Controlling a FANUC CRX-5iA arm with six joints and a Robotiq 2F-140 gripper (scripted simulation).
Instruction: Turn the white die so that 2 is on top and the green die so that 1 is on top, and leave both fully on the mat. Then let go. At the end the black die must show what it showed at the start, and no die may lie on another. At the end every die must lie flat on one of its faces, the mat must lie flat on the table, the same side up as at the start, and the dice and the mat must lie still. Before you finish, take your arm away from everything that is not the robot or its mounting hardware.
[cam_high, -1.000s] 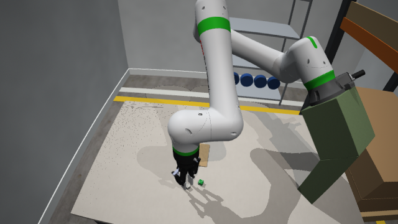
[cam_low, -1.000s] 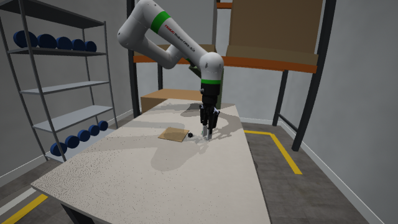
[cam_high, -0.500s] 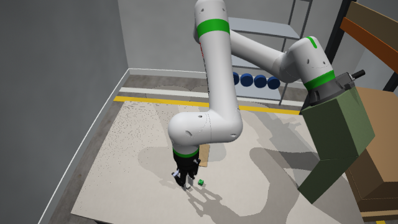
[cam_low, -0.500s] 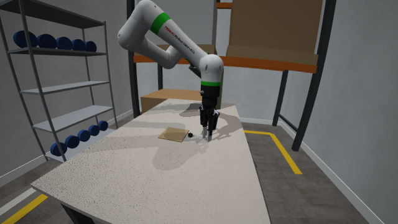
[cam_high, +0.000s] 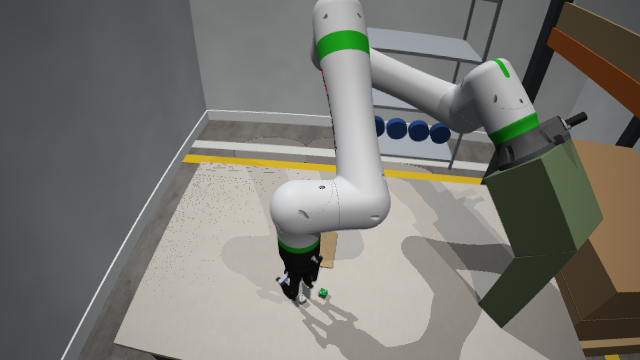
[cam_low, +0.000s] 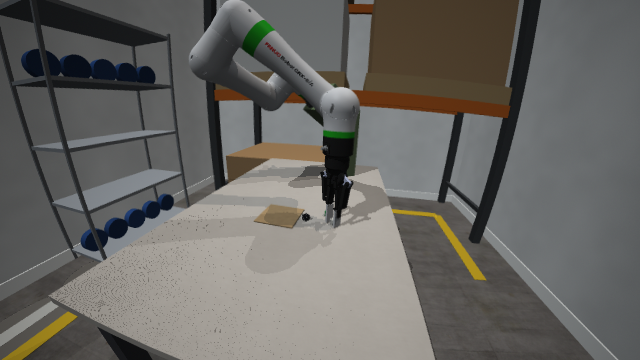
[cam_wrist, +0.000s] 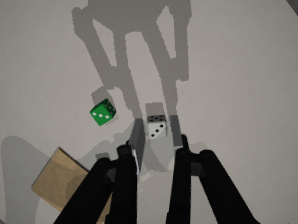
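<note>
My gripper (cam_high: 301, 291) (cam_low: 333, 222) (cam_wrist: 157, 127) is partly open and empty, its pads standing either side of the white die (cam_high: 302, 299) (cam_wrist: 156, 130) with a gap at each flank. The die sits on the table (cam_high: 200, 280) (cam_low: 300, 300) (cam_wrist: 240, 90), off the mat (cam_high: 328, 250) (cam_low: 280, 216) (cam_wrist: 57, 182). In the wrist view the mat lies toward eight o'clock from it, the green die (cam_high: 323, 293) (cam_low: 325, 213) (cam_wrist: 103, 113) between nine and ten. The black die (cam_low: 306, 217) shows just beside the mat, at three o'clock of it in the exterior view.

I judge the white die light and stiff, hard to crush but quick to skid or spin if one pad touches first. I would take it by the two opposite side faces now facing my pads, centred and square, closing gently; a grip on edges could twist it out. Its lit face reads three; that seems to be the top, though at this slant I would not swear to it. The turn to 2 therefore wants a firm flat hold through the roll. The green die should handle alike, but it sits askew to my pads, so I would turn my wrist first. The mat looks thin and could slide if dragged.
</note>
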